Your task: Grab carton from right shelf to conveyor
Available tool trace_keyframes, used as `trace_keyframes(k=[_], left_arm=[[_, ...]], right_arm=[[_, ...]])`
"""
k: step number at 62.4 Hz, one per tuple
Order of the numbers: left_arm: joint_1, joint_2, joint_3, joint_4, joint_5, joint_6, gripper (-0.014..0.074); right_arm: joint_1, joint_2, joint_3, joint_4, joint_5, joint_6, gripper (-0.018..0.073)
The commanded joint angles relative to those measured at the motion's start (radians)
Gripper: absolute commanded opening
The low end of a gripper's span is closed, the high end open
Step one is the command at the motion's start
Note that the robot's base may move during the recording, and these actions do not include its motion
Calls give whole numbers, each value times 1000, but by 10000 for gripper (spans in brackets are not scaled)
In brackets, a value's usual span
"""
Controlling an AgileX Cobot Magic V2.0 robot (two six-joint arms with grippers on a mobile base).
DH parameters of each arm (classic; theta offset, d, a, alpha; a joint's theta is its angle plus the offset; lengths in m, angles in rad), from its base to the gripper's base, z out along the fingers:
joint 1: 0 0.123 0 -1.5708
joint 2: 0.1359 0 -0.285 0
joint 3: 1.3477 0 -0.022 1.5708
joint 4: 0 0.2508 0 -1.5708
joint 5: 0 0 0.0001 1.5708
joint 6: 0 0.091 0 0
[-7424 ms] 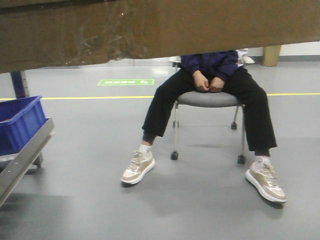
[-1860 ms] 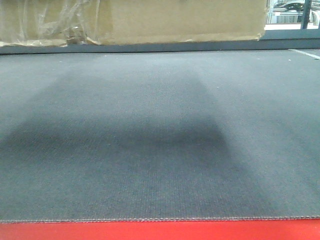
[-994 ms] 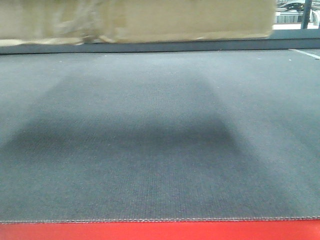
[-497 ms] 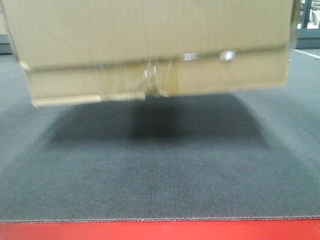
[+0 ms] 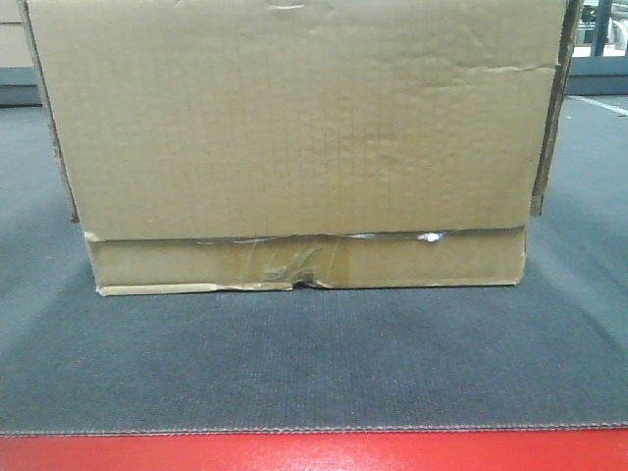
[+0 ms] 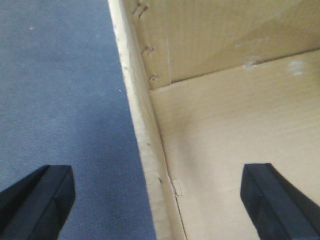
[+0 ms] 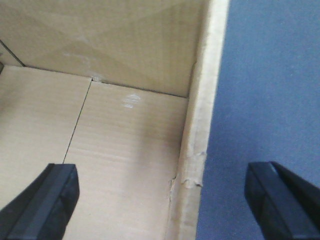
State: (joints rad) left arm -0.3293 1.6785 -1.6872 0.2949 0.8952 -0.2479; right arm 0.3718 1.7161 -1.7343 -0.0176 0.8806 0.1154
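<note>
The carton (image 5: 294, 128) is a large brown cardboard box with clear tape along a low seam and a small tear at its lower edge. It rests on the dark grey conveyor belt (image 5: 314, 363), which has a red strip (image 5: 314, 453) along the near edge. My left gripper (image 6: 155, 197) is open, its jaws straddling the carton's left wall (image 6: 145, 150) without touching it. My right gripper (image 7: 172, 197) is open and straddles the right wall (image 7: 197, 140) the same way. The right shelf is out of view.
The carton is open-topped and its bare cardboard floor (image 7: 100, 150) shows in both wrist views. Grey belt lies on either side of the carton (image 6: 60, 90). A dark rail and a bright area show at the far right (image 5: 599, 39).
The carton has come down from above the belt and now stands flat on it, filling the front view. Much earlier it hung in front of a seated person.
</note>
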Motion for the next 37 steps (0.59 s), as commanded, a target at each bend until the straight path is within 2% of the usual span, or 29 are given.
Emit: trace_keyframes(k=[1,7,12,18,26,28,33,37], left_arm=[[-3,-27,-44,6,14,4,547],[-3,-59,-81,6,40,4,494],[9,-97,-95,6,54,11,440],[40,-150,-86,6,62,11,354],[116,-221,-14,-12,57,33,177],[140,-241,9,-25,50,44,129],[192,-284,96,-64,23,74,-23],[225,-322,164,-97,-11,88,-17]], right_arm=[[-2,-38,-23,-6,-14,-1,568],[-4,-77,-31,-6,-12,-1,553],[-11,-119,-31,-10,-10,-1,492],[-40,-167,-31,-10,20,-1,324],[-123,-220,-17,-10,69,-1,-34],[-145,-232,-7,-10,77,-1,-94],[-204,-269,45,-10,79,-1,-59],[-235,-293,96,-10,69,-12,-60]])
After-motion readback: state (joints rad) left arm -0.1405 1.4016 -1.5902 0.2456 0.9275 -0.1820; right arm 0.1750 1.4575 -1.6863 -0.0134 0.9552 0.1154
